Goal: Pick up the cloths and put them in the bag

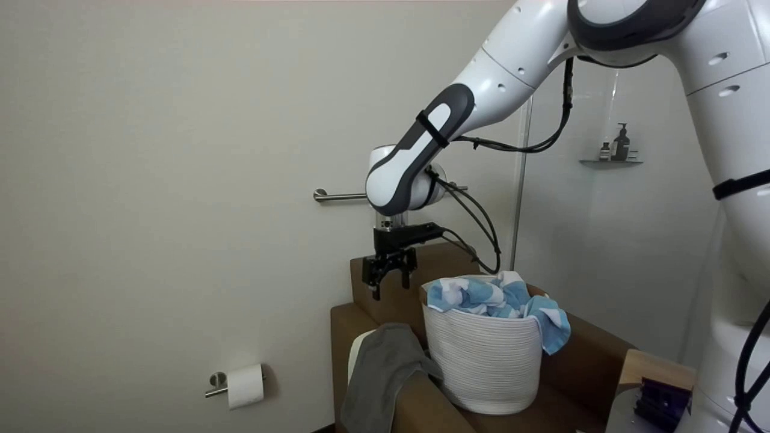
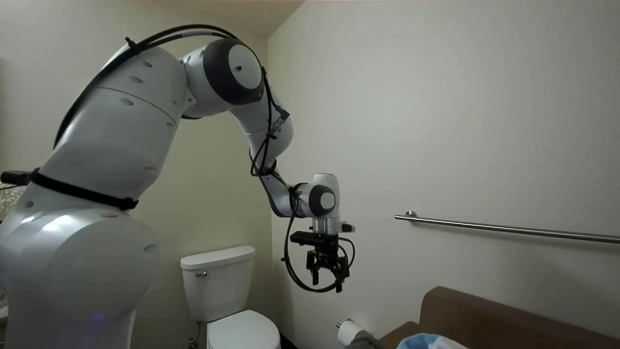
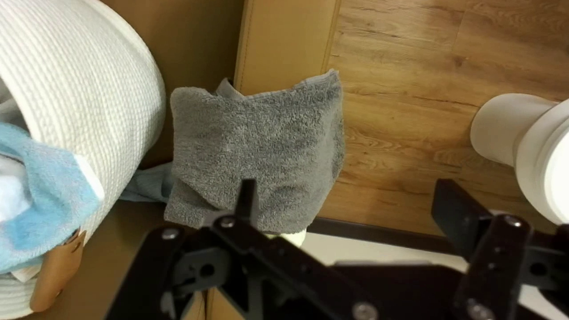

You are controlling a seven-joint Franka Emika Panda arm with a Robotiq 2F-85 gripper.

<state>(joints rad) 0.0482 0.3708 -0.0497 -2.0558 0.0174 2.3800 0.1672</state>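
A grey cloth (image 1: 385,367) hangs over the brown armrest; it also shows in the wrist view (image 3: 266,138), and an edge shows in an exterior view (image 2: 364,342). Blue-grey fabric (image 3: 149,184) shows beside it in the wrist view. Something white (image 1: 356,355) lies partly hidden under the grey cloth. The bag is a white woven basket (image 1: 487,361) on the seat, also in the wrist view (image 3: 93,66). A blue-and-white cloth (image 1: 481,294) fills its top and hangs over the rim. My gripper (image 1: 391,288) is open and empty, well above the grey cloth; its fingers (image 3: 346,191) stand wide apart.
The brown armchair (image 1: 415,270) stands against the wall under a towel bar (image 2: 484,228). A toilet paper roll (image 1: 245,386) is on the wall beside it. A toilet (image 2: 242,329) stands nearby. A glass shelf (image 1: 610,162) holds bottles behind the arm.
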